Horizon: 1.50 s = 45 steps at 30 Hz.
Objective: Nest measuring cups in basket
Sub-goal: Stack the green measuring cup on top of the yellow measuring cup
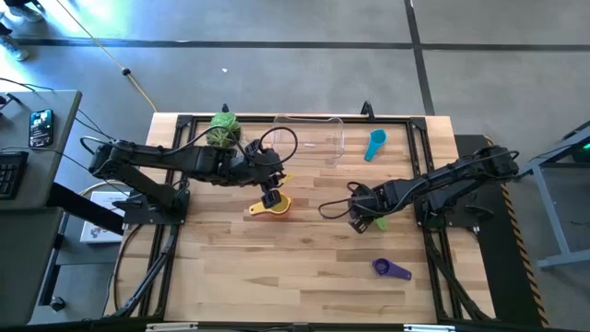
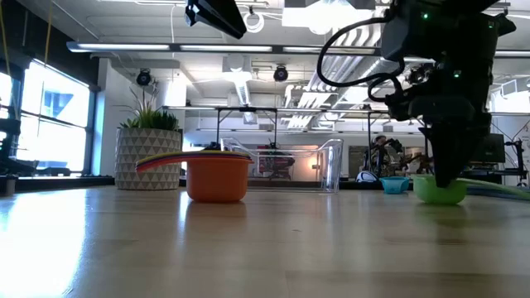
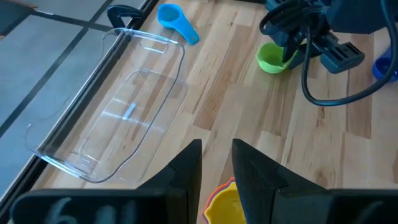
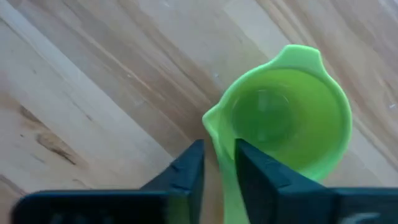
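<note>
A stack of nested measuring cups (image 2: 217, 175), orange outside with yellow and red handles, stands on the table's middle (image 1: 272, 207). My left gripper (image 1: 270, 198) hovers above it, narrowly open and empty (image 3: 217, 168). A green cup (image 4: 289, 118) stands upright on the table at the right (image 1: 380, 221), and my right gripper (image 1: 359, 219) is closing on it. The clear basket (image 1: 309, 138) sits at the far edge. A light-blue cup (image 1: 373, 145) lies beside it. A purple cup (image 1: 392, 268) lies near the front right. My right gripper has the green cup's rim between its two fingers, one inside the bowl and one outside. The fingers come from above, pointing steeply down. The cup stands upright with its base on the table (image 2: 439, 192).
A whitish pot with a green plant (image 1: 224, 129) stands at the far edge, left of the basket. Black clamps and a frame run along the table's rim (image 1: 369, 112). Bare wood stretches across the near half of the table (image 1: 295, 277).
</note>
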Motion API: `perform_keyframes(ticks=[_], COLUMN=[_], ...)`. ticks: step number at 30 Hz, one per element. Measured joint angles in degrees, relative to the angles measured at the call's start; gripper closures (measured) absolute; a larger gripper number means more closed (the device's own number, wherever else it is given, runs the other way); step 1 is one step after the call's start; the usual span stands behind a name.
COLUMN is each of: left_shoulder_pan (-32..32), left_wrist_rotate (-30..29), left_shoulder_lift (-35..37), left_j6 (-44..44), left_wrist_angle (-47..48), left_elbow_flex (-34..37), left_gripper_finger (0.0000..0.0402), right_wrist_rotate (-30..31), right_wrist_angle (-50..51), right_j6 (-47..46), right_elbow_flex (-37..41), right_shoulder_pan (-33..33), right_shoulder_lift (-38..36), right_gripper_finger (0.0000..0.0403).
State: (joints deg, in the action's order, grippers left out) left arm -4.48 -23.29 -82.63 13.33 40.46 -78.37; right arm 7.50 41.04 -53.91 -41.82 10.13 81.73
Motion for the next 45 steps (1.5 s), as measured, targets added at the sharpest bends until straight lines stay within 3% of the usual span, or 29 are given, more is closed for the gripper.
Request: perform_keyframes(ticks=[4,14,25,31,39,45], left_shoulder_pan=[0.0,-0.1,-2.4,-3.4,-4.5,-5.1], left_wrist_rotate=[0.1,0.2,-0.6,-3.0,-2.9,-2.9], left_shoulder_lift=[0.0,0.0,0.0,0.1,0.1,0.2], left_j6=[0.1,0.6,1.6,1.5,1.5,1.5], left_wrist_angle=[0.0,7.7,21.1,27.2,31.2,34.5], left_elbow_flex=[0.0,0.0,0.0,0.0,0.0,0.0], left_gripper_finger=[0.0323,0.0323,0.0323,0.0323,0.0323,0.0323], right_wrist_rotate=[-0.3,-1.6,3.0,4.5,4.0,2.5], right_wrist_angle=[-0.1,-0.5,-2.8,-0.5,16.9,21.6], right_j6=[-0.4,-9.7,-14.5,-12.5,-11.3,-11.6], right_elbow_flex=[0.0,-3.0,-16.1,-30.8,-52.4,-61.4], right_shoulder_pan=[0.0,0.0,1.0,2.6,4.0,5.0], right_shoulder_lift=[0.0,-0.1,1.4,11.2,28.6,37.3], right_gripper_finger=[0.0392,0.0397,0.0401,0.0402,0.0402,0.0402])
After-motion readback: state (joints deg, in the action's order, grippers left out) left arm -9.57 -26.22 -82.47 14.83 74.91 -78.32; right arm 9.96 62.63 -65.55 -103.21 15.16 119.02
